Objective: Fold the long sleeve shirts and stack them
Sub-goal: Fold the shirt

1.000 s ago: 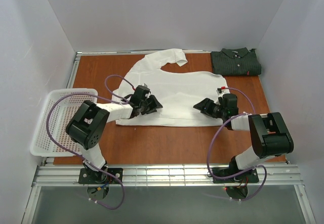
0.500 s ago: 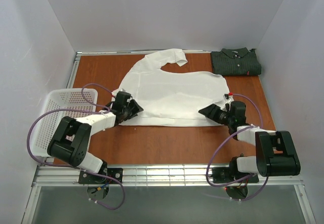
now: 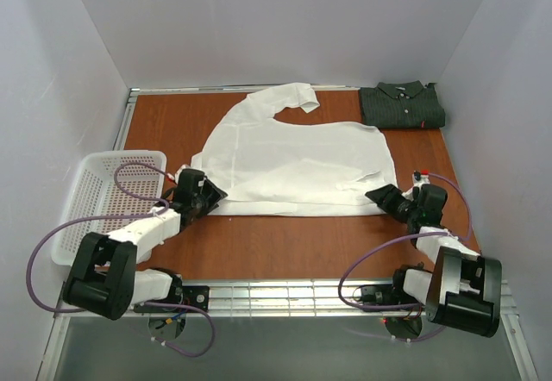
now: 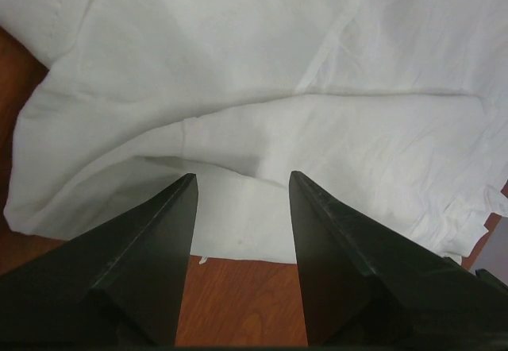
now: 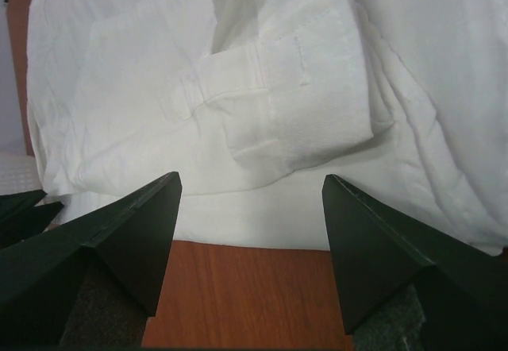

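Reddish-brown wooden table (image 3: 285,243), white walls around it. A creased white shirt (image 3: 293,161) lies spread flat at centre, with 1 cuffed sleeve folded across it. A dark grey-green shirt (image 3: 402,107) sits folded at the far right corner, its small red tag (image 3: 422,126) unreadable. Both arms reach low, and the left gripper (image 3: 214,195) and right gripper (image 3: 376,195) gape empty at the near hem.

- The spread shirt (image 3: 293,161) lies on the middle of the worktop (image 3: 285,243), with one sleeve reaching toward the far edge.
- The folded shirt (image 3: 402,107) lies in the far right corner, apart from the spread shirt.
- The basket (image 3: 86,209) sits at the left edge, on the near side.
- The left pincer (image 3: 214,195) sits at the spread shirt's near left corner.
- The right pincer (image 3: 377,195) sits at its near right corner, before a folded-over cuff.
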Available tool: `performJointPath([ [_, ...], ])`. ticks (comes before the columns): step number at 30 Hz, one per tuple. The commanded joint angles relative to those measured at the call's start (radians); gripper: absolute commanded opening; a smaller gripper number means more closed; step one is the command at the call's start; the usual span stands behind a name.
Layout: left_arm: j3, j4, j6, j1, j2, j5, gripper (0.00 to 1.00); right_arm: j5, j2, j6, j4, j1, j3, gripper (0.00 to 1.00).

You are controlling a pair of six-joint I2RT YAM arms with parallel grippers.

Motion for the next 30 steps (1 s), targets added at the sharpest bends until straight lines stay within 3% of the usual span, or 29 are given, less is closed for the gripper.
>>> performJointPath([
  [1,0.063,-0.122,0.046,0.004,-0.083,-0.037,0.45,0.053,-0.062,-0.142,-0.2,-0.004,0.098,0.68],
  [5,0.116,-0.269,0.119,0.004,-0.139,-0.06,0.48,0.174,-0.131,-0.228,-0.36,0.072,0.237,0.66],
  [8,0.143,-0.319,0.166,0.004,-0.153,-0.051,0.48,0.306,-0.144,-0.252,-0.444,0.231,0.306,0.65],
  [9,0.15,-0.319,0.183,0.004,-0.149,-0.05,0.48,0.371,-0.132,-0.254,-0.453,0.331,0.325,0.65],
  [15,0.21,-0.322,0.209,0.004,-0.035,-0.077,0.47,0.594,0.075,-0.297,-0.515,0.618,0.522,0.64],
  [20,0.215,-0.322,0.182,0.004,0.023,-0.175,0.43,0.65,0.24,-0.308,-0.544,0.687,0.609,0.64],
  [25,0.183,-0.353,0.146,0.004,0.078,-0.145,0.4,0.665,0.367,-0.311,-0.591,0.729,0.635,0.63],
  [30,0.094,-0.414,0.074,0.006,0.022,-0.125,0.37,0.663,0.399,-0.295,-0.68,0.735,0.581,0.64],
])
